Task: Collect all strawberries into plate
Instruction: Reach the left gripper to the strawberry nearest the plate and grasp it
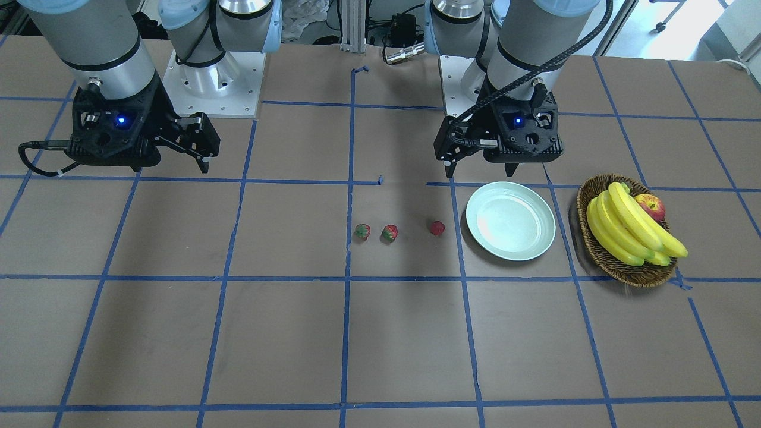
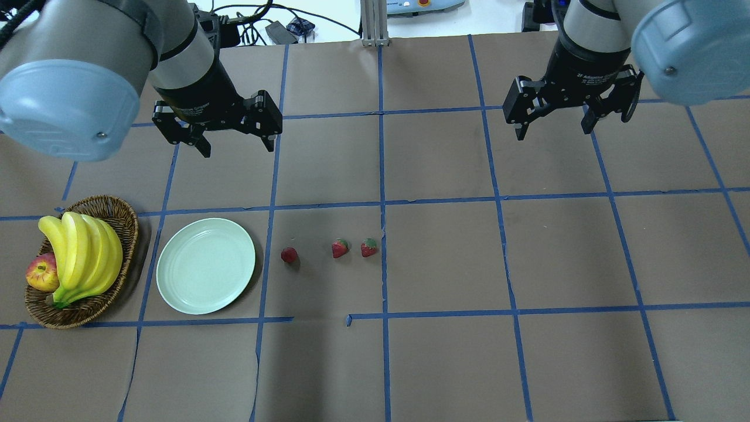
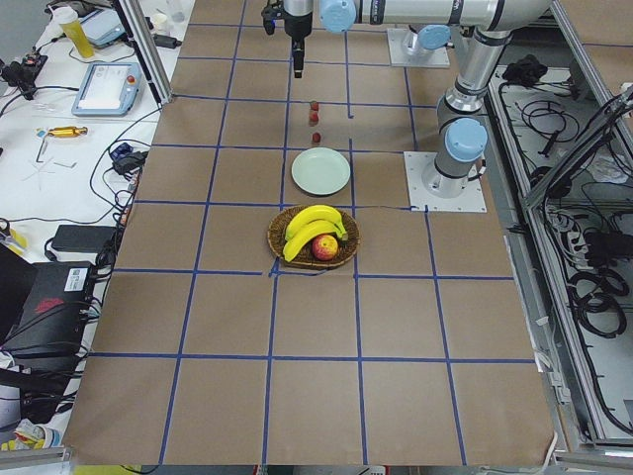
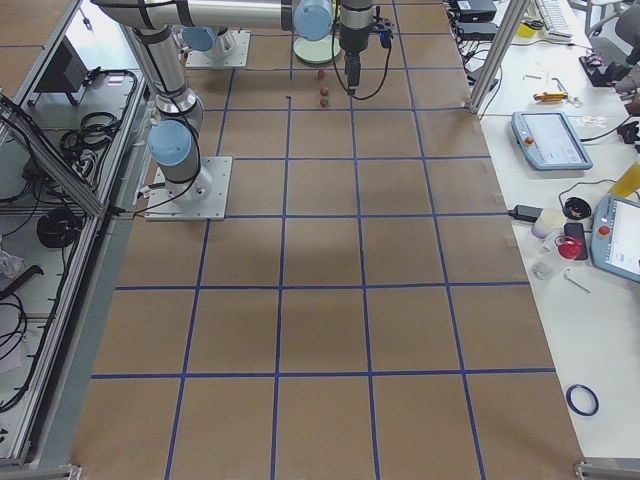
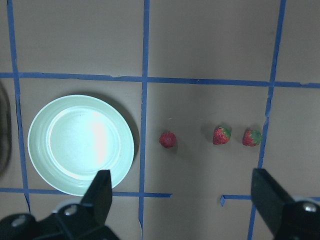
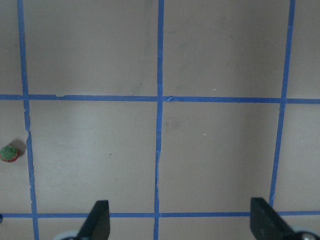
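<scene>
While two grippers, the left gripper [image 2: 238, 149] and the right gripper [image 2: 554, 133], are held with jaws apart, three strawberries [image 2: 340, 248] are ranged in a row at the middle of the worktop [image 2: 445, 363], with one plate [image 2: 205, 265] beside them toward its left end.

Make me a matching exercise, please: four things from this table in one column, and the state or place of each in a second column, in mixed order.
Column one:
1 plate
2 wicker basket
3 strawberries
4 left gripper

Column two:
A in a row on the table
B open, holding nothing
C empty
D holds bananas and an apple

Pairs: 1-C, 2-D, 3-A, 4-B
</scene>
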